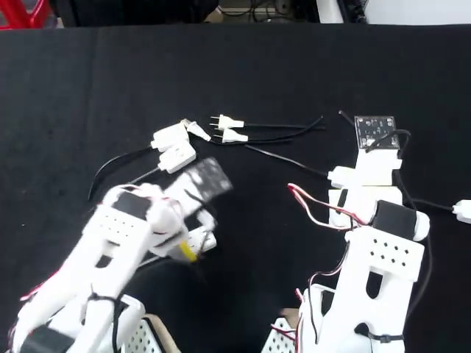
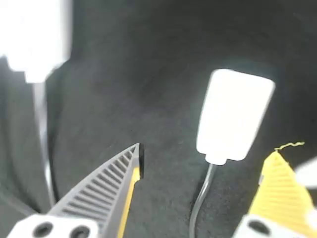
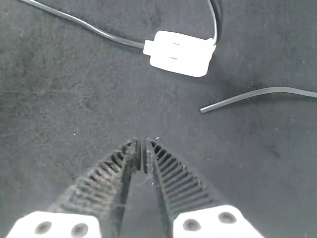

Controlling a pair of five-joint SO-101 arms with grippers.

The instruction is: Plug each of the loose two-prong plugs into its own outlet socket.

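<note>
As I see it from the high view, black cloth (image 1: 294, 66) covers the whole table. The left arm (image 1: 118, 235) leans in over it and the right arm (image 1: 379, 243) stretches toward the far side.

Left gripper (image 2: 205, 153) is spread wide, grey finger (image 2: 109, 183) on one side, yellow finger (image 2: 280, 191) on the other. A corded white block (image 2: 234, 114) lies between them, touching neither. I can't tell if it's a plug or a socket.

Right gripper (image 3: 143, 148) has its tips pressed together on nothing, fairly high over bare cloth. A two-slot socket (image 3: 179, 53) lies well ahead of it, with a loose cord end (image 3: 203, 109) near that.

Two more sockets (image 1: 171, 136) sit side by side, left of centre. Two loose plugs (image 1: 228, 122) lie just right of them, prongs facing the sockets, unplugged.
</note>
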